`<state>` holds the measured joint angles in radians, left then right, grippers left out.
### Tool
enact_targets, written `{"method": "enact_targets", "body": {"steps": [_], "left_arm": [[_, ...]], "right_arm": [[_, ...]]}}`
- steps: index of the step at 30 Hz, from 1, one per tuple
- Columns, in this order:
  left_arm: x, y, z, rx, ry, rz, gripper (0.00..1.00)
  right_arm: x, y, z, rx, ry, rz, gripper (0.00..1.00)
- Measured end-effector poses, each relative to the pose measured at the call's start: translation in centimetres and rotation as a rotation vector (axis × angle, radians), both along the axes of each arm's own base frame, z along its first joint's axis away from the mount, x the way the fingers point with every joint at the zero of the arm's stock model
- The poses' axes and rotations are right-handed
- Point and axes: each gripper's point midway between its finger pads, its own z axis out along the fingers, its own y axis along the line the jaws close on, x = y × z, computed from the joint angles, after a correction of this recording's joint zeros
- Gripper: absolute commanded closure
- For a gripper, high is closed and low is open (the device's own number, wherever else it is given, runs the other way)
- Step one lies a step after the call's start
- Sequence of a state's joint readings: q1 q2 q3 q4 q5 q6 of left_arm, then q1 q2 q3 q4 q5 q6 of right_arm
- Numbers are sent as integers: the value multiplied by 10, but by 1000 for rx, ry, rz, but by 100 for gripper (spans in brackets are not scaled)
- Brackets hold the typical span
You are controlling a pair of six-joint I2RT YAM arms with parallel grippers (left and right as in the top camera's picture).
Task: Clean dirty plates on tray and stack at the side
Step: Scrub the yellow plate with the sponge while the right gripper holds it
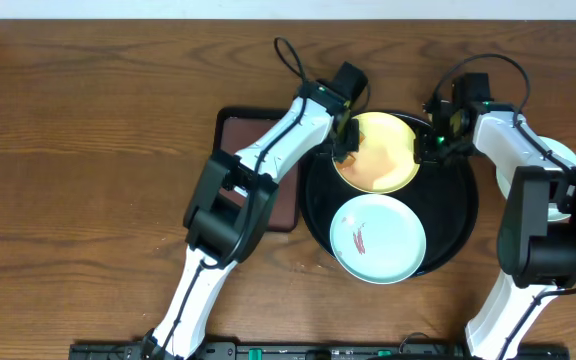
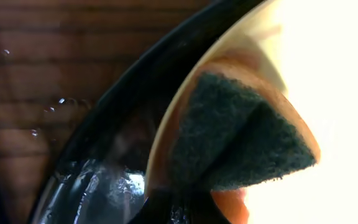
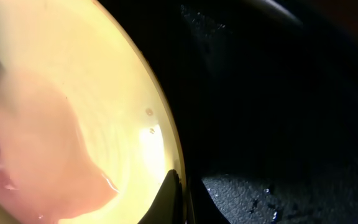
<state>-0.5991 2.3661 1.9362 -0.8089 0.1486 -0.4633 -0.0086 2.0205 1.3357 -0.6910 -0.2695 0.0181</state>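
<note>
One yellow plate point(image 1: 383, 150), one mint plate point(image 1: 378, 238) on one black tray point(image 1: 455, 215); left gripper point(image 1: 346, 148) jaws clench one sponge point(image 2: 241, 140) (against the yellow), right gripper point(image 1: 436, 145) jaws pinch its rim.

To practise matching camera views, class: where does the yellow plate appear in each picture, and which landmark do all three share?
Overhead: yellow plate at top centre, on the far part of the tray.
Left wrist: plate fills the right half, glaring bright, with the sponge on it.
Right wrist: plate fills the left half, its rim curving down the middle.
Shared landmark: the black tray beside the plate's rim.
</note>
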Motion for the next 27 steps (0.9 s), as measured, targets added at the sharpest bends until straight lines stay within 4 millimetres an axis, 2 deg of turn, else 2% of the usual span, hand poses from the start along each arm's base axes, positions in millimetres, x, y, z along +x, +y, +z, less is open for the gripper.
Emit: {"method": "enact_targets", "body": {"steps": [8,16,22,27], "left_arm": [[1,-2,1,124,-101,-90,93],[22,-13,5,123,-217,-94,93],[21,-38,7,-28,-185,-91,93],[8,-65,10,-183,-100,-72,92]], "right_arm": [[0,0,0,2,0,0,99],[0,0,0,0,1,0,99],[0,-2,0,-8,0,-2,99],[0,-2,-1,-11,0,-2,99]]}}
